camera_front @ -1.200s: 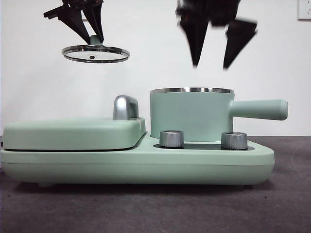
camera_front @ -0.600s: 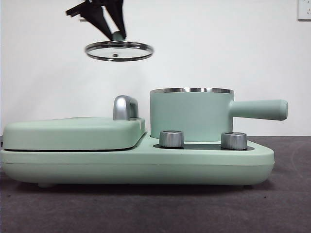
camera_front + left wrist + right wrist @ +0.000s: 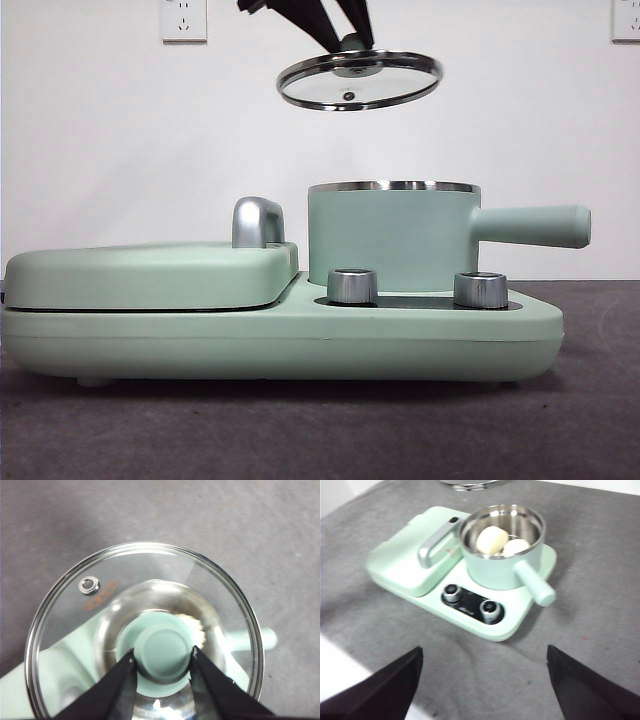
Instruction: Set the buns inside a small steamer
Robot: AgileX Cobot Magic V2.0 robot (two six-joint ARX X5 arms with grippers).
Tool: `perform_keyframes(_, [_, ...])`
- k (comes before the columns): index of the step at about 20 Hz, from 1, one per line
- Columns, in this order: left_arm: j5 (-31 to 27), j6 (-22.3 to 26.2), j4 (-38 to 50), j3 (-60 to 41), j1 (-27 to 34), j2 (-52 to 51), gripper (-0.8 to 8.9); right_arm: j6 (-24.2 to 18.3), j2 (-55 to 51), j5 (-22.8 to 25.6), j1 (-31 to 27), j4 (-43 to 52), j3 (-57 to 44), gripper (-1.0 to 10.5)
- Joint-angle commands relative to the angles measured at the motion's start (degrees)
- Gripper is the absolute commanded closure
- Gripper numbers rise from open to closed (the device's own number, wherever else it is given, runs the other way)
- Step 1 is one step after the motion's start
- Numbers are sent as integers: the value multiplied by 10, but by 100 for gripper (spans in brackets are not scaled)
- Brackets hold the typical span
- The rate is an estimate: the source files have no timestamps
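The small steamer (image 3: 395, 235) stands uncovered on the right of the mint green cooker base (image 3: 280, 335). In the right wrist view the two cream buns (image 3: 491, 540) (image 3: 516, 546) lie inside the steamer (image 3: 500, 550). My left gripper (image 3: 163, 651) is shut on the green knob of the glass lid (image 3: 150, 565) and holds it in the air. In the front view the left gripper (image 3: 350, 42) holds the lid (image 3: 358, 82), slightly tilted, well above the pot's left side. My right gripper (image 3: 485, 690) is open and empty, high above the table in front of the cooker.
The flat hinged griddle (image 3: 150, 275) with its chrome handle (image 3: 257, 222) fills the cooker's left half. Two steel dials (image 3: 353, 285) (image 3: 481, 290) sit in front of the pot. The pot's long handle (image 3: 535, 225) sticks out to the right. Grey table all round.
The left gripper has carried the lid rightward and slightly up, from above the griddle to above the pot. The right gripper, seen over the pot a second ago, has left the front view.
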Motion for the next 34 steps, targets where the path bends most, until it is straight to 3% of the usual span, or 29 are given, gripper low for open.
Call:
perform_keyframes(1, [2,9,-15,19,-16,-2,791,3,-24,-20,4,10,-2,556])
perform_keyframes(9, [2,33,-16,-23,-45,17,797,14,-28,-28,3,10,-2,555])
perform_keyframes(19, [-3,64,33,-59,-39,44,797,14,-28,-28,3,10,-2,556])
perform_keyframes(34, [18,66,59,-59,-15,70,797,15,-28,-27,3,11,-2,556])
